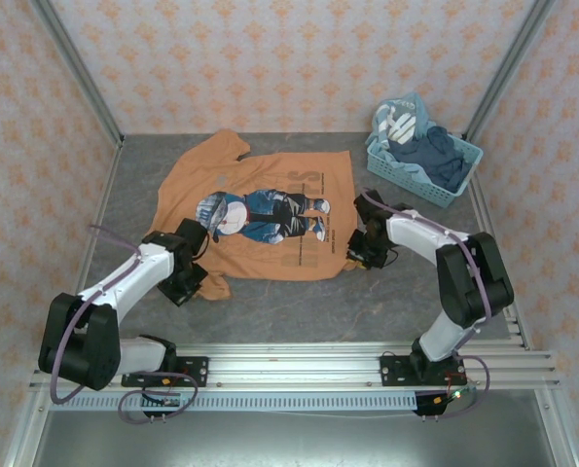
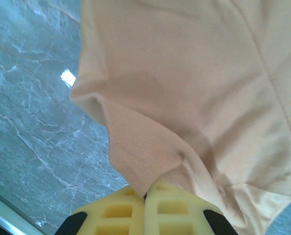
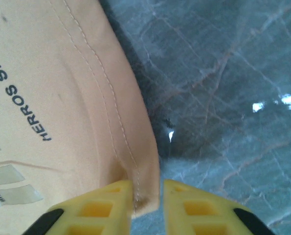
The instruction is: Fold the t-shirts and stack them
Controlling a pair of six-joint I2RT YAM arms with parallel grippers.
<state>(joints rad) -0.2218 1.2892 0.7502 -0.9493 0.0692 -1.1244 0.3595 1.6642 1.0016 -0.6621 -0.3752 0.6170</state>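
The t-shirt (image 1: 187, 195) spreads up-frame; the left end effector (image 2: 146, 193) clamps its lower-left corner, the right end effector (image 3: 147, 188) sits slightly apart astride its lower-right hem.

The grey marbled table (image 1: 299, 311) carries an orange-brown t-shirt (image 1: 187, 190) spread print-up, and a light blue basket (image 1: 398, 173) in its far right corner.

Bare grey surface (image 1: 367, 302) lies open along the near edge between the two arms, the widest lane. The t-shirt (image 1: 270, 209) covers the middle, with narrow free strips on its left and behind it. A light blue basket (image 1: 423, 161) blocks the far right corner. The left tool (image 2: 145, 193) and right tool (image 3: 147, 188) occupy the shirt's near corners.
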